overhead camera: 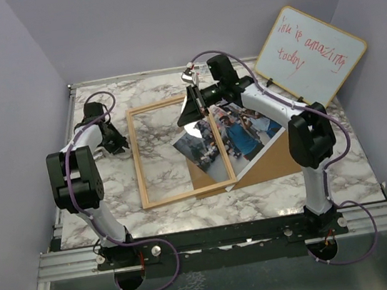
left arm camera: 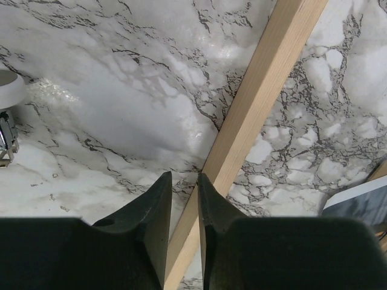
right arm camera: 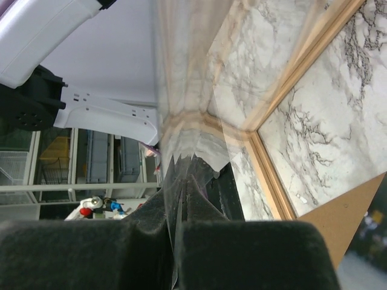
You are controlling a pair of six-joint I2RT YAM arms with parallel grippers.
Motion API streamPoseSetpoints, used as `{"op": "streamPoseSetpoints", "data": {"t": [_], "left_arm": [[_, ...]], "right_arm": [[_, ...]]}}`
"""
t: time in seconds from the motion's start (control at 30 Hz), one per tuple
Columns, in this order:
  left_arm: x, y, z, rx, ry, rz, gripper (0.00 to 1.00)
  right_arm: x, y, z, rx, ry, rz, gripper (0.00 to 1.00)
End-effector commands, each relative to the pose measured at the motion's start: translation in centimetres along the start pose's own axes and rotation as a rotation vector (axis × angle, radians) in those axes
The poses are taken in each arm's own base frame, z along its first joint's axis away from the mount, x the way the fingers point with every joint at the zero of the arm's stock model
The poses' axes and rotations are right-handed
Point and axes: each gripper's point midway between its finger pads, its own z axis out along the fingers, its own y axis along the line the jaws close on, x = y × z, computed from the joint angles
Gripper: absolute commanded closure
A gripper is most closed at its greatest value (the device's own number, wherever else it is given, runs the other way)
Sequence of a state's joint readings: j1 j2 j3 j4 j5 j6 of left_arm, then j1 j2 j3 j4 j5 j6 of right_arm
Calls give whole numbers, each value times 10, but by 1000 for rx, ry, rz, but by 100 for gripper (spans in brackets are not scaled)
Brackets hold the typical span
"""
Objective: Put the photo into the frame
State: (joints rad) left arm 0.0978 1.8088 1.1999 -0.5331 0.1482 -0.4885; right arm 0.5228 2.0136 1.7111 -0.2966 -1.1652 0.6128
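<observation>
The table (overhead camera: pixel 329 183) is topped with white marble veined in grey, glossy enough to throw back soft glare, and it sits in a booth of plain pale lavender walls (overhead camera: pixel 161 19) that close it in on three sides. A metal rail (overhead camera: pixel 221 238) along the near edge carries the two arm bases. At the back right a whiteboard (overhead camera: pixel 311 56) with red handwriting leans tilted against the wall. The frame (overhead camera: pixel 136 160) lies flat left of centre, with the marble showing through its opening. The photo (overhead camera: pixel 239 135) lies face up at the middle of the table. The frame's right rail crosses over it, so its left part sits inside the opening and its right part rests on a brown board (overhead camera: pixel 275 162) (which pokes out to the right as a tan wedge). The left claw (overhead camera: pixel 112 140) hangs low over the frame's left rail with only a narrow slit between its fingers. I cannot tell whether it presses on the wood or merely hovers. The right claw (overhead camera: pixel 193 102) is at the frame's far right corner, pinched closed on the edge of a clear sheet (right arm camera: pixel 193 90), which stands tilted up and mirrors the marble and the wood.
</observation>
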Motion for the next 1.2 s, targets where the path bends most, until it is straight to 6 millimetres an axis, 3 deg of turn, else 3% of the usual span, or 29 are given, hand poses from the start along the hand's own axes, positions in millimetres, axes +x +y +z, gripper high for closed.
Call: {"op": "streamPoseSetpoints", "data": {"t": [0.0, 0.23, 0.8, 1.17], "left_arm": [[0, -2, 6, 45, 24, 13, 76], [4, 0, 8, 48, 38, 21, 76], [8, -5, 15, 85, 64, 3, 74], [11, -3, 19, 79, 76, 1, 74]], "right_arm": [[-5, -5, 7, -14, 9, 21, 99], [-10, -22, 14, 6, 8, 65, 99], [-10, -34, 19, -21, 44, 69, 99], [-10, -27, 18, -50, 54, 22, 99]]}}
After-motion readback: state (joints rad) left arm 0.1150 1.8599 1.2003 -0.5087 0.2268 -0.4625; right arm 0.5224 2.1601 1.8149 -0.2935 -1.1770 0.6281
